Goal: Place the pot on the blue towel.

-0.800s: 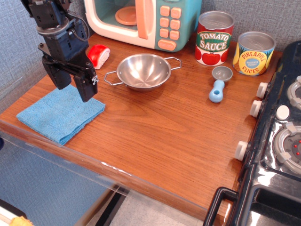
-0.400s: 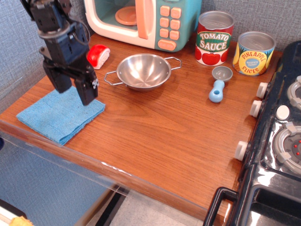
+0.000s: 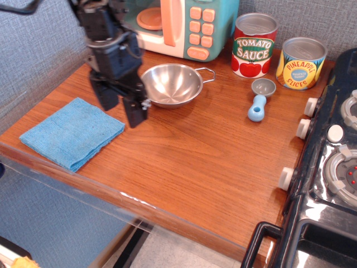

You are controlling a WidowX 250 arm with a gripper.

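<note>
The pot is a shiny shallow steel bowl with two wire loop handles. It sits on the wooden counter in front of the toy microwave. The blue towel lies flat at the counter's front left corner. My gripper is open and empty, fingers pointing down, just left of the pot. It hides the pot's left handle and stands right of the towel's far corner.
A toy microwave stands at the back. A tomato sauce can and a pineapple can stand at the back right. A grey-and-blue scoop lies near them. A toy stove fills the right edge.
My gripper has moved right, from above the towel's far corner to the pot's left side. It now covers the red-and-white object that showed by the microwave. The pot and towel have not moved.
</note>
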